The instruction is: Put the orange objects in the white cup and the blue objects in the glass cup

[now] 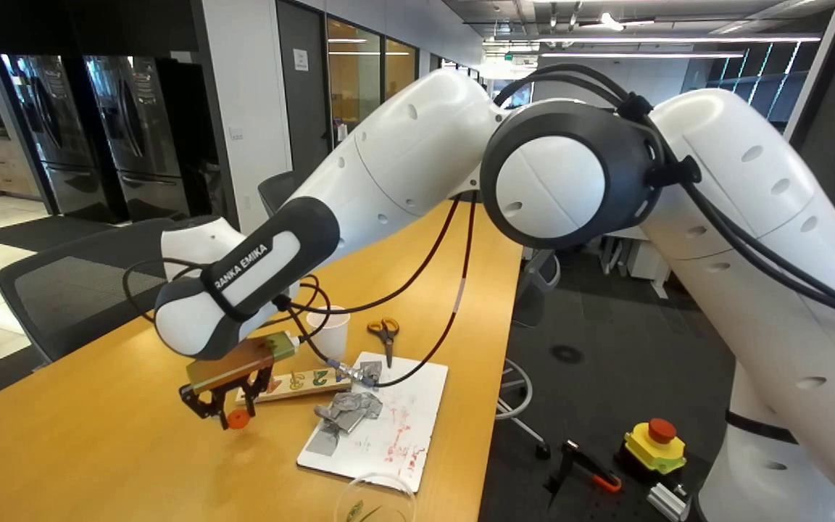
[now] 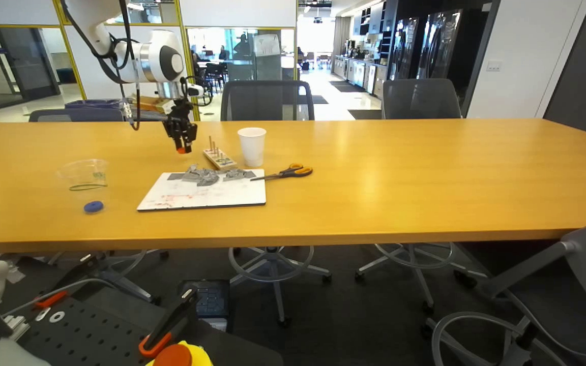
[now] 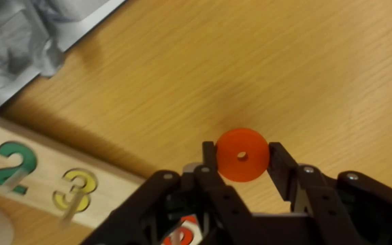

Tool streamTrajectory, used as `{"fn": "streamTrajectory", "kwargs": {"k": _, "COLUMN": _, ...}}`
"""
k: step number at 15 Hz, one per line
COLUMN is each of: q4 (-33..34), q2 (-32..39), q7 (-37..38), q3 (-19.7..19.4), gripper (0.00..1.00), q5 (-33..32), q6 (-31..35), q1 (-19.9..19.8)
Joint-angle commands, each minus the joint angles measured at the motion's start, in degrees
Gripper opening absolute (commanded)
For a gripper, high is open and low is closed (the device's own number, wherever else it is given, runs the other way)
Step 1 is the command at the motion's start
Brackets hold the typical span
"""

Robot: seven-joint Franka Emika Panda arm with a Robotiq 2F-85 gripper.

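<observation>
Plainly round, orange-red disc (image 3: 252, 155); small hole through middle.

Wrist view: gripper (image 3: 243, 153) covers part of strip (image 3: 46, 166) and of a red shape (image 3: 189, 234) under it; strip's far end off-frame, pegs (image 3: 72, 208) blurred. In an exterior view, orange disc (image 2: 181, 151) partly hidden by gripper. In an exterior view, white cup (image 1: 338, 337), across the strip from gripper, partly behind cables (image 1: 459, 296); glass cup (image 1: 397, 500), well apart from gripper, cut by bottom edge, green marks (image 1: 354, 511) there unclear.
</observation>
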Motion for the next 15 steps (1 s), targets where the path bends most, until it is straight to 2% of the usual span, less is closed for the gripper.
{"fn": "streamTrajectory", "kwargs": {"k": 1, "q4": -2.46, "q2": -5.53, "q7": 1.78, "q3": -2.67, "gripper": 0.22, "q5": -1.45, "q6": 0.94, "q1": -2.23}}
{"fn": "streamTrajectory", "kwargs": {"k": 8, "q4": -5.17, "q2": -11.18, "q7": 4.86, "q3": -7.3, "gripper": 0.22, "q5": -3.85, "q6": 2.34, "q1": -7.32}}
{"fn": "streamTrajectory", "kwargs": {"k": 15, "q4": -8.36, "q2": -13.06, "q7": 7.93, "q3": -7.82, "gripper": 0.22, "q5": -6.76, "q6": 0.99, "q1": -9.2}}
